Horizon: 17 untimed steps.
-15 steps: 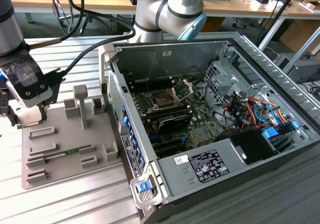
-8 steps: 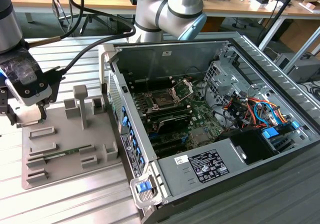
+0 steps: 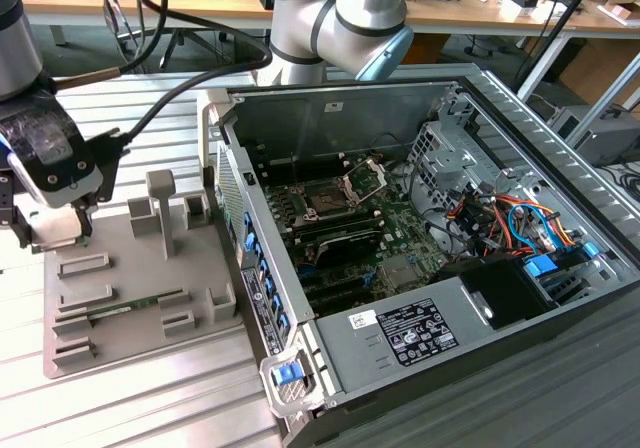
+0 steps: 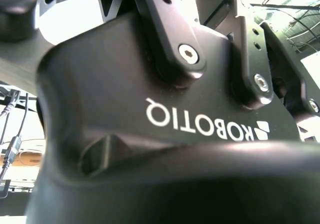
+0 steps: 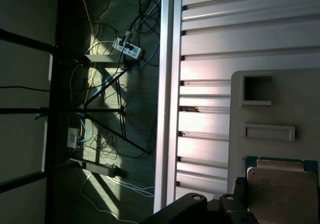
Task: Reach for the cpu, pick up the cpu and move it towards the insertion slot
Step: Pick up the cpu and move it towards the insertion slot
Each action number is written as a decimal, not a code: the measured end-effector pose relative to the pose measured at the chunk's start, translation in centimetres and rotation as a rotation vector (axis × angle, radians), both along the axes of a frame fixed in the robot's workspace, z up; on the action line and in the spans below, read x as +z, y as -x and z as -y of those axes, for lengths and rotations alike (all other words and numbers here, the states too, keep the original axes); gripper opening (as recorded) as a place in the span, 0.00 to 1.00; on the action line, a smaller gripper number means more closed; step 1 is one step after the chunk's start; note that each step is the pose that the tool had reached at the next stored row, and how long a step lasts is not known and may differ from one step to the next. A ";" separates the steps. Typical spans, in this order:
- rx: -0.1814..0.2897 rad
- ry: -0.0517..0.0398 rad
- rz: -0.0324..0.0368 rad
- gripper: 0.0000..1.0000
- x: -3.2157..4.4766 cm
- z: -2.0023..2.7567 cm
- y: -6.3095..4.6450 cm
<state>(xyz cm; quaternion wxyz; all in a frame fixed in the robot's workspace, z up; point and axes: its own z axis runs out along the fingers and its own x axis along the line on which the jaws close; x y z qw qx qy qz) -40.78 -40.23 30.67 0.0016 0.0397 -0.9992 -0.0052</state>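
Jaws are part open, holding the cpu: dark gripper (image 3: pixel 50 236) parts flank a pale block at the exterior view's left edge. In the first wrist view, the cpu (image 5: pixel 282 186) is a small flat square with a dull silvery-tan metal face and clipped corners. A thin green strip shows along one side. It is held above the grey tray (image 5: pixel 300 99), between the gripper's black fingers. In the exterior view, the gripper hangs low over the far corner of the tray at the exterior view's left, pointing downward. Its black-and-white wrist block sits above it, and a thick black cable loops away toward the arm (image 3: pixel 340 13). The arm's grey joints with a pale blue cap stand behind the open computer case (image 3: pixel 400 343). The insertion slot (image 3: pixel 328 200) is a dark square socket with its shiny frame lifted open. It sits on the green board inside the case, well apart from the gripper, toward the exterior view's right. A long thin green memory stick (image 3: pixel 135 306) lies in a groove of the tray. The tray rests on a ribbed metal table (image 3: pixel 150 408). The second wrist view looks closely at the gripper's black body and its bolted links.
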 end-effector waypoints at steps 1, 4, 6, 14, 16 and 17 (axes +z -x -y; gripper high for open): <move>0.000 0.0000 0.0001 0.55 0.08 0.00 0.0; 0.000 0.0000 0.0001 0.55 0.26 0.00 0.0; 0.000 0.0000 0.0000 0.55 0.34 0.00 0.0; 0.000 0.0000 0.0001 0.55 0.79 0.00 0.0; 0.000 -0.0001 0.0002 0.55 0.87 0.00 0.0; 0.000 0.0000 -0.0001 0.55 0.93 0.00 0.0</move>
